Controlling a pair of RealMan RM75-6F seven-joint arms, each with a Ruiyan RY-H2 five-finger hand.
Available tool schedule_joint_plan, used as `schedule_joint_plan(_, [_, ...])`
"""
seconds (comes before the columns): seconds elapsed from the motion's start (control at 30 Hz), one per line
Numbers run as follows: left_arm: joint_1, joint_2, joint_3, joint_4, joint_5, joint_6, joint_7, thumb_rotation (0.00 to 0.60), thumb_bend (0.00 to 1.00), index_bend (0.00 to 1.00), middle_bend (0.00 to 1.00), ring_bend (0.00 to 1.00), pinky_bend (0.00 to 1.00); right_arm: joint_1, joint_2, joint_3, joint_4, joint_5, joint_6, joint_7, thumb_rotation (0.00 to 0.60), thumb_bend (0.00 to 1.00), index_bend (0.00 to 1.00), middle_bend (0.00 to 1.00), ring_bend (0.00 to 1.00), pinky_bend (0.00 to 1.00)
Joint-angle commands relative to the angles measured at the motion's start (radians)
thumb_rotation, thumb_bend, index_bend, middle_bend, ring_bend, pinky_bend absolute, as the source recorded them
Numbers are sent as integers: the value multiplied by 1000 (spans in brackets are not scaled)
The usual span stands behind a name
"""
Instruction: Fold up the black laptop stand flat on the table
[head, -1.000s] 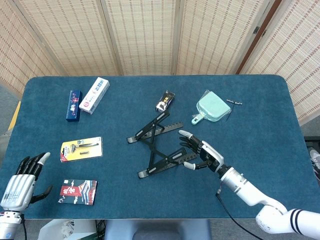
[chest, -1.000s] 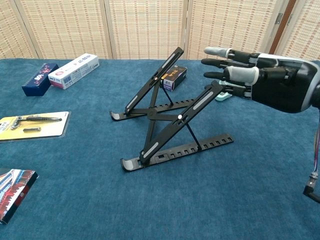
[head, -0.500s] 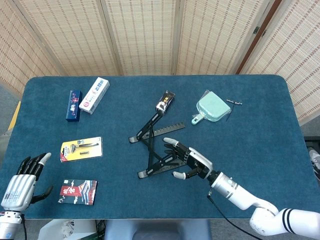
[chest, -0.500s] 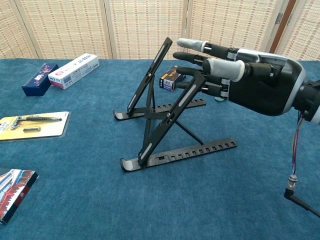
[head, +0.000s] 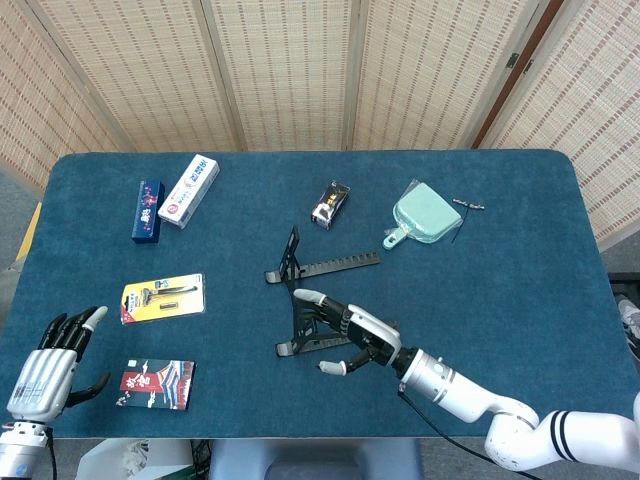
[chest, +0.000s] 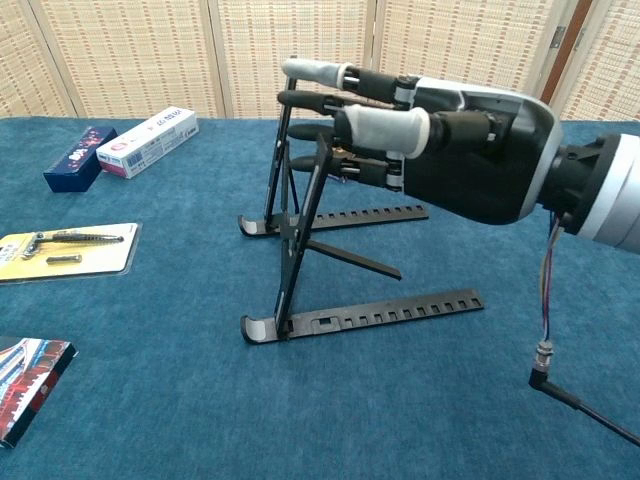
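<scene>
With right hand (chest: 440, 135) fingers (chest: 330, 100) spread flat vs. laptop stand (chest: 310, 250) uprights, gripping nothing: fold underway; next: press down onto worktop (chest: 150, 400).

Blue-clothed table (head: 520, 250); stand (head: 325, 265), perhaps boxes (head: 190, 188).

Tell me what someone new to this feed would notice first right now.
The black laptop stand mid-table, its upper arms tipped almost upright above two notched base rails. The right hand fills the chest view, fingers stretched against the top of those arms. Far off at the near left table corner, the left hand hangs open and idle.
</scene>
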Motion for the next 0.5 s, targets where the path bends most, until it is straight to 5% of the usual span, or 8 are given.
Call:
schedule_joint_plan(0.03, [2,0,1,1,0,3,-2,600,268,7,81,104,31,19,-14,9,-15,18,-22,-29,600,133,0,0,0,84])
schedule_joint_plan(0.5, [8,2,7,7,3,6,-14,600,268,7,81,104,31,57,-43,11,-61,44,-56,-97,600,134,0,0,0,84])
